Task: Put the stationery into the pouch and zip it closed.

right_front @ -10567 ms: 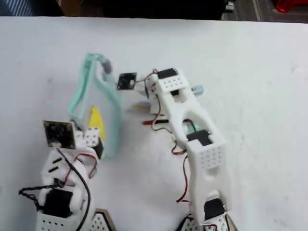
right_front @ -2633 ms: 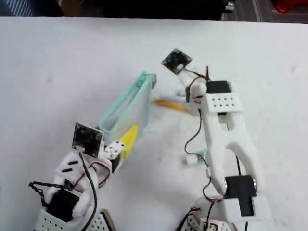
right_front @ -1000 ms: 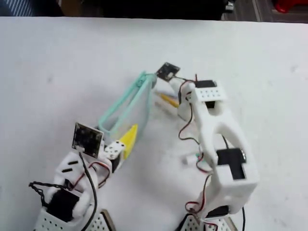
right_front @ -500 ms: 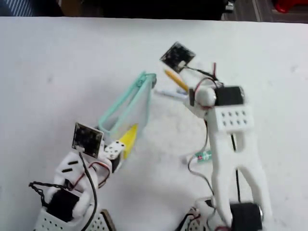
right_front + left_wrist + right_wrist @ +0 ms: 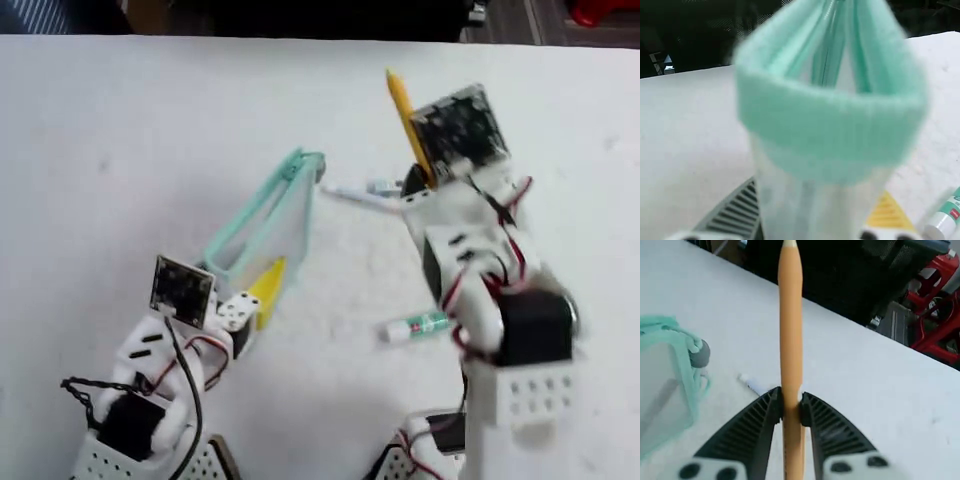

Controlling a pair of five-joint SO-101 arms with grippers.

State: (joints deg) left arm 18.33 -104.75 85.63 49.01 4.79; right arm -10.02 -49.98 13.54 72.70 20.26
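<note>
Right hand (image 5: 790,407) clenched on the slim orange pencil (image 5: 790,315), upright, left hand (image 5: 255,300) gripping the mint-edged clear pouch (image 5: 270,220) on the worktop (image 5: 120,120), so best tilt it tip-first, in line with the mouth

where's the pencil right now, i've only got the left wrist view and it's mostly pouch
Observer: The right pincer is shut on the yellow pencil, holding it upright.
Operator: is it over the pouch opening
Observer: No. In the high view the pencil stands off to one side of the pouch, apart from its far end.
Operator: anything else loose out there
Observer: A white pen lies flat on the table beside the pouch's far end.
</note>
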